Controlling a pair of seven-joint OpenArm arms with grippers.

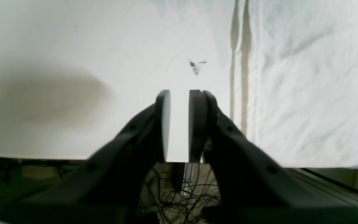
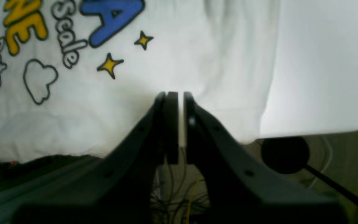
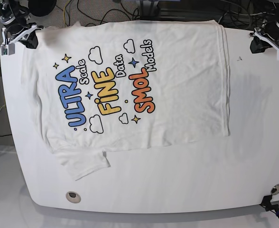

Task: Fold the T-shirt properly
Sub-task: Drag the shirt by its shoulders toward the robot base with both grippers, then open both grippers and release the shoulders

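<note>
Currently laid out flat, print side up, awaiting the first fold: T-shirt spread across white worktop.

Seen from above with both arms parked at the far corners, clear of the cloth middle. Left claw slightly parted over bare worktop just beside the hem, grasping nothing. Right claw nearly clenched above the shoulder area near the sleeve, a thin gap showing, nothing visibly pinched. One sleeve sticking out at the near edge. Judged an early step: next move likely calls for lowering onto an edge, pinching fabric, and drawing it across evenly.
</note>
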